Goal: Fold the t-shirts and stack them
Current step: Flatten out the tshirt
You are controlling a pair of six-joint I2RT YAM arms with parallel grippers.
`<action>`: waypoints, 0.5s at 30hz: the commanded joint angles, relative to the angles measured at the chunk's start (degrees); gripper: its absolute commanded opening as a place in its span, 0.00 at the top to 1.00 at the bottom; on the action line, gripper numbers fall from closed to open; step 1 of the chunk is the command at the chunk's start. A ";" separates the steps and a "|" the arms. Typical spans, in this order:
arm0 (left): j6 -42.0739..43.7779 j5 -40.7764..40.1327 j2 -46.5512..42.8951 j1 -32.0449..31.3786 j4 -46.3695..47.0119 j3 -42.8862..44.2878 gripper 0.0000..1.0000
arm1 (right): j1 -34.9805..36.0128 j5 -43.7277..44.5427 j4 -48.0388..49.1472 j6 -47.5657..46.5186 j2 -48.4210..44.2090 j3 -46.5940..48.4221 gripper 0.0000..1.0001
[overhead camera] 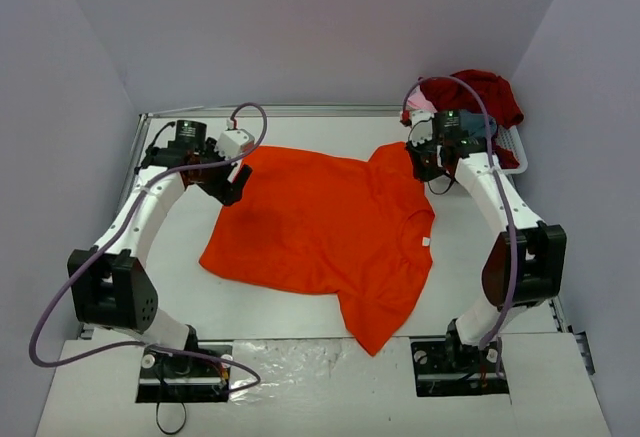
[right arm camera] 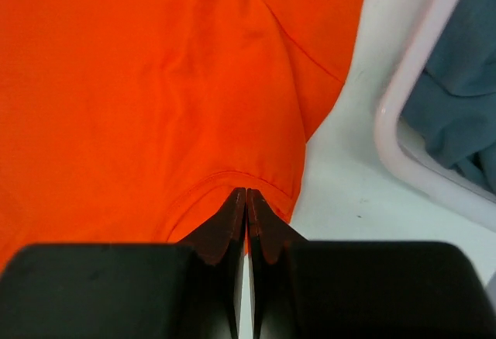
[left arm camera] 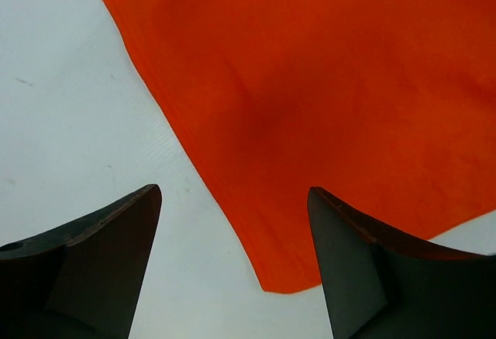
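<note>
We see our left end effector [left arm camera: 232, 190] hanging wide open, with a hem corner of the orange-red t-shirt [overhead camera: 320, 222], spread flat on the desk [overhead camera: 250, 302], right below its gap. Our right end effector [right arm camera: 246, 191] is closed, tips at a sleeve hem. Just right of it, the white basket [right arm camera: 403, 145] holds a grey-blue shirt [right arm camera: 457, 83] and a dark red shirt [overhead camera: 480, 92].

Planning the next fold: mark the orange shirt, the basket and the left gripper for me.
orange shirt [overhead camera: 310, 222], top view, middle of its body.
basket [right arm camera: 390, 137], right wrist view, its white rim.
left gripper [left arm camera: 232, 190], left wrist view, midway between its open fingertips.
</note>
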 commanded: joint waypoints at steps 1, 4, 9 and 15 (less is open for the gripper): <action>-4.29 -1.24 2.74 -1.06 8.32 -0.49 0.26 | 0.29 2.50 1.33 -0.68 6.18 3.73 1.00; -7.72 -4.06 6.69 -1.15 14.65 -0.42 0.56 | 0.29 3.03 1.42 -0.85 11.37 6.54 1.00; -11.49 -6.34 15.20 -1.33 15.54 5.29 0.77 | 0.38 3.74 1.24 -0.50 17.62 10.50 1.00; -13.96 -10.91 25.05 -1.33 14.92 14.70 0.98 | 0.82 5.23 1.33 -0.32 23.95 13.67 1.00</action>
